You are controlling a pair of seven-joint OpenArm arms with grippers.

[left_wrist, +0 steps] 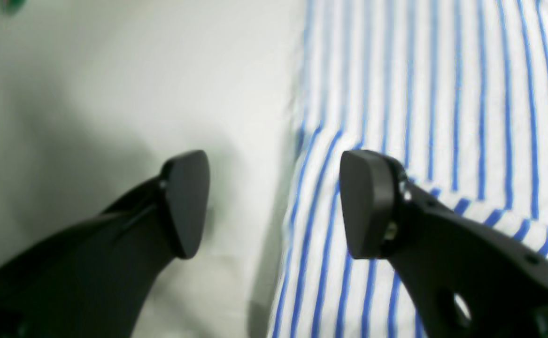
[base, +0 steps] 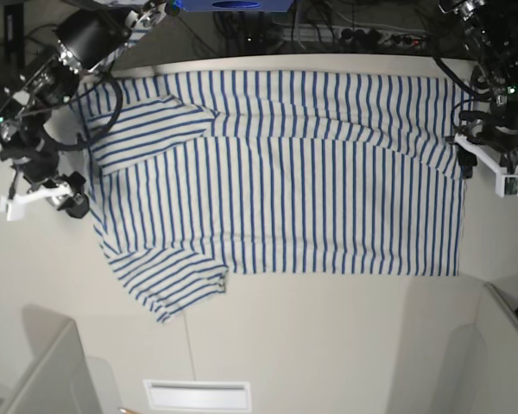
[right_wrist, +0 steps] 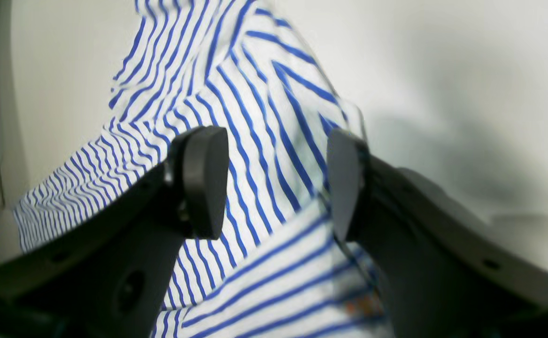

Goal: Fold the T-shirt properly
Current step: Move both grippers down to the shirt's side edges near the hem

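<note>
Near the tabletop's [base: 328, 345] left edge, the right hand [base: 69, 197] gapes wide over the neck end of the T-shirt [base: 285, 181], its far side folded over onto the body; at the right edge the left hand [base: 468, 159] straddles the hem, also wide. Grasping seems next: both must close on cloth.

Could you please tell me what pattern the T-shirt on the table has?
The T-shirt is white with thin blue stripes, clearest in the base view.
</note>
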